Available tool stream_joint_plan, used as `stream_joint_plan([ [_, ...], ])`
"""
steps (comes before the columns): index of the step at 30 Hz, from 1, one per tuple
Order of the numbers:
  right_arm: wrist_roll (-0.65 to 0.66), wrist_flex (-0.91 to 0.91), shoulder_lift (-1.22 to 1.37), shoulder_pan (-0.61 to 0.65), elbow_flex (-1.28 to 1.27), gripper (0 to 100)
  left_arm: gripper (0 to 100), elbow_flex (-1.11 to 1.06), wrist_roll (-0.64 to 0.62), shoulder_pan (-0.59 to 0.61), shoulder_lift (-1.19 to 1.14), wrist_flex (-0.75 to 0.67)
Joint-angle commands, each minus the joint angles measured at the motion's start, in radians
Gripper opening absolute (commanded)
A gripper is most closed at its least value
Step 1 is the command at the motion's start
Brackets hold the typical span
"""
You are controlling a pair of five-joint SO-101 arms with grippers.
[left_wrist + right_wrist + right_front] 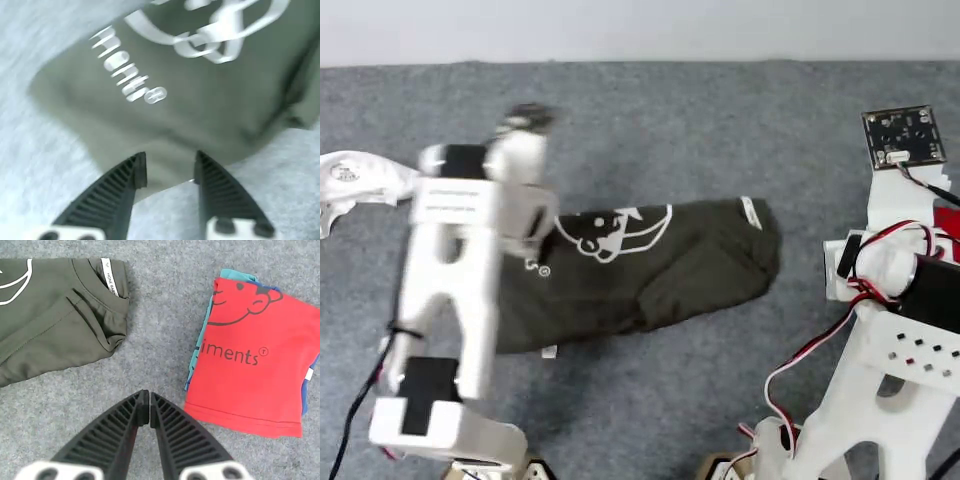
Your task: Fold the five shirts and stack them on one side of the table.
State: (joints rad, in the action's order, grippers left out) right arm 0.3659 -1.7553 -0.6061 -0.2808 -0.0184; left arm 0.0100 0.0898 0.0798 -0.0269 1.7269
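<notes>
Claws logged first: the left claw (167, 170) is held parted and empty over the edge of the dark green shirt (210, 100), near its white print (contact cannot be told). The right claw (150, 407) is pressed shut with nothing in it, above the bare grey worktop (160, 340). Just beyond it, the shirt's collar end is seen to one side and a folded stack to the other, with the red shirt (250, 360) on top and teal and blue edges beneath. Farther off, a white shirt (355, 180) is left crumpled at the worktop's left edge.
</notes>
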Motion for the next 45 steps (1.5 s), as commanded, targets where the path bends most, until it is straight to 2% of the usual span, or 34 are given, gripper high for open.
stream_joint_plan([
  [1,0.006,-0.038,-0.015,-0.013,0.005,1.2,24,-0.030,0.018,0.155,0.066,-0.026],
  [4,0.008,-0.038,-0.015,-0.013,0.005,1.2,27,-0.085,0.020,0.226,0.060,-0.089],
  [8,0.008,-0.038,-0.015,-0.013,0.005,1.2,27,-0.162,0.020,0.259,-0.005,-0.172],
  [20,0.008,-0.039,-0.021,-0.013,0.005,1.2,27,-0.188,0.012,0.261,-0.327,-0.368],
  [25,0.008,-0.039,-0.016,-0.013,0.005,1.1,22,-0.143,0.011,0.258,-0.402,-0.371],
  [33,0.008,-0.039,-0.016,-0.013,0.005,1.2,1,-0.074,0.015,0.204,-0.503,-0.364],
  [38,0.009,-0.039,-0.022,-0.013,0.005,1.2,1,-0.065,0.014,0.241,-0.502,-0.356],
  [43,0.009,-0.039,-0.022,-0.013,0.006,1.1,1,0.010,0.028,0.374,-0.502,-0.313],
  [45,0.009,-0.039,-0.022,-0.013,0.006,1.1,1,0.054,0.075,0.420,-0.502,-0.287],
])
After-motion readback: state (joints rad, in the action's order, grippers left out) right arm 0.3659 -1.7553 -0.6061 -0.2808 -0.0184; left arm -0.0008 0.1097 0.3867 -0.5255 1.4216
